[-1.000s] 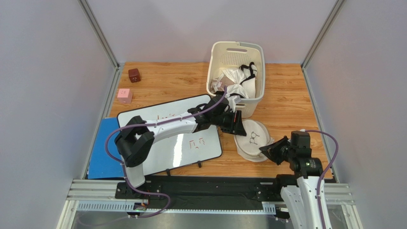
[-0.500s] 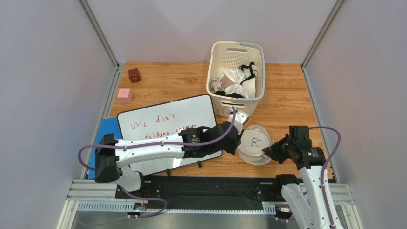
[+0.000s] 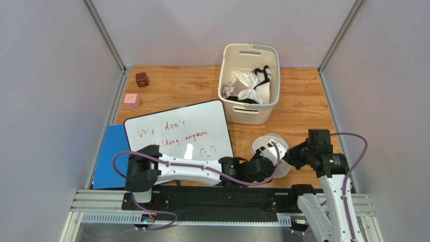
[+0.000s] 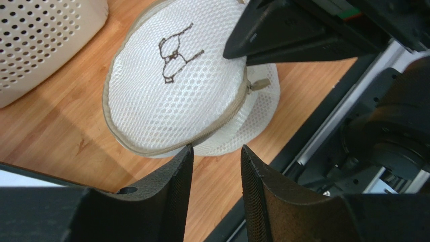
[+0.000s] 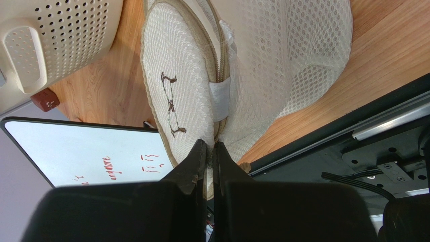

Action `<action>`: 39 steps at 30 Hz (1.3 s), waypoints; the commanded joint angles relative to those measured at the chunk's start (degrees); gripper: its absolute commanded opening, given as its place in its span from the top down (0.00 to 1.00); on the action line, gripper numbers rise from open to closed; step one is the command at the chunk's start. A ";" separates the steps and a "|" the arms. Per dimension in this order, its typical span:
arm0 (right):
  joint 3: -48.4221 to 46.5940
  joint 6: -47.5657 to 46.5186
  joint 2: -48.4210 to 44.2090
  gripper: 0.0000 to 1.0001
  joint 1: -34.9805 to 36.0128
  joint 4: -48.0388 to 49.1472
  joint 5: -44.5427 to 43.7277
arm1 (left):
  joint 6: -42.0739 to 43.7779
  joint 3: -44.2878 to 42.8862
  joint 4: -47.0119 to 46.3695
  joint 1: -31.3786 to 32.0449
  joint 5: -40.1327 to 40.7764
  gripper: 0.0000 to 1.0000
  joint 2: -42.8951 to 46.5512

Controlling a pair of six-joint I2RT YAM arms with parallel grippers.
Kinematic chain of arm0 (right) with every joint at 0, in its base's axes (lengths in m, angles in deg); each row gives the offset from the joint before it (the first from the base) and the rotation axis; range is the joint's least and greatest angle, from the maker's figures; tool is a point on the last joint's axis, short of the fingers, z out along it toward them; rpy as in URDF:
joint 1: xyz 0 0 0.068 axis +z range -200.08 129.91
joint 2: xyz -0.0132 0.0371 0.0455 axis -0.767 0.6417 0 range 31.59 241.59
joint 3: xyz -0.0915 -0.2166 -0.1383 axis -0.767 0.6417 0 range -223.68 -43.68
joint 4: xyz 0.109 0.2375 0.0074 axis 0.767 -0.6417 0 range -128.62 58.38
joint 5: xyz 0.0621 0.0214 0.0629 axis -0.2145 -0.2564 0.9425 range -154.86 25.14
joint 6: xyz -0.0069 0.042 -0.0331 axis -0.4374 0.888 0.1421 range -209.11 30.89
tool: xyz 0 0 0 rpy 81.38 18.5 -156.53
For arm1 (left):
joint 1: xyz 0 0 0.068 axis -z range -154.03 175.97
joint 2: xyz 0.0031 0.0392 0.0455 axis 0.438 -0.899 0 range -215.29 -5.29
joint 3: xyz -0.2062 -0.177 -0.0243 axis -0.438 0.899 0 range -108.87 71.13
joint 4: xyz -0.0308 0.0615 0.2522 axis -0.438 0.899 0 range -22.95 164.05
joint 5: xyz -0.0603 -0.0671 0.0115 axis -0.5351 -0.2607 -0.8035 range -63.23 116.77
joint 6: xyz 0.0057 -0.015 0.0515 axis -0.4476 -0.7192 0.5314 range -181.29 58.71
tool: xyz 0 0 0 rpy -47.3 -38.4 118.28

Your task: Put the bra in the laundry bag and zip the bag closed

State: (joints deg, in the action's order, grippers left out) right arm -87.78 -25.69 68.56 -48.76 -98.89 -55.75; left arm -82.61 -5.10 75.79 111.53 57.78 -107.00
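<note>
My right pincer (image 5: 211, 145) is clamped on the bag (image 4: 171, 96) at the seam where its two halves meet. My left pincer (image 4: 216, 150) hangs open and empty just over the bag's near rim. The bag lies on the worktop (image 3: 181, 85) between the basket (image 3: 247, 113) and the near rail, and its halves sit out of line, so I judge the zip partly undone. I take the bra (image 3: 251, 80) to be hidden behind the mesh, though I can't rule out that it is the white bundle in the basket. Either way, the zip is my job now. I'd steer the left pincer to the zip tab (image 4: 260, 84), which is small and lies flat close beside the right pincer (little room there, so I'd come in slowly from the open side). I'd close on the tab alone, not the mesh, then draw it along the curve of the rim, with the right pincer holding the seam taut against the pull.
</note>
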 commanded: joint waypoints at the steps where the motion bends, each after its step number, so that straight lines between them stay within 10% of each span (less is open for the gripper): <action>1: 0.58 0.92 0.20 1.00 0.26 2.48 1.17 | -0.47 -2.44 0.42 -0.83 3.45 0.48 0.28; 9: 2.88 -2.07 -0.76 1.00 0.17 4.34 5.92 | 9.96 -1.47 -1.35 -1.80 1.17 0.41 -1.91; 18: 2.09 -3.82 0.47 0.99 0.52 4.25 8.83 | 15.69 3.01 -9.42 -4.26 -6.75 0.67 -1.12; 22: 2.00 -6.54 0.21 0.75 0.61 4.42 7.25 | 21.22 4.32 -15.12 -4.96 -7.28 1.00 -1.30; 27: 3.31 -12.52 -1.63 0.33 0.61 4.34 3.21 | 26.50 8.28 -21.56 -6.10 -10.51 1.00 1.25; 39: -1.25 -23.59 2.84 0.22 0.61 6.70 1.35 | 35.73 18.83 -29.47 -6.81 -22.12 1.00 8.19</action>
State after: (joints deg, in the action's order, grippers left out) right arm -84.89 -43.11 69.28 -48.24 -95.00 -52.04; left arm -51.18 12.65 51.33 104.63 40.64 -102.65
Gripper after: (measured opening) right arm 0.780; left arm 0.008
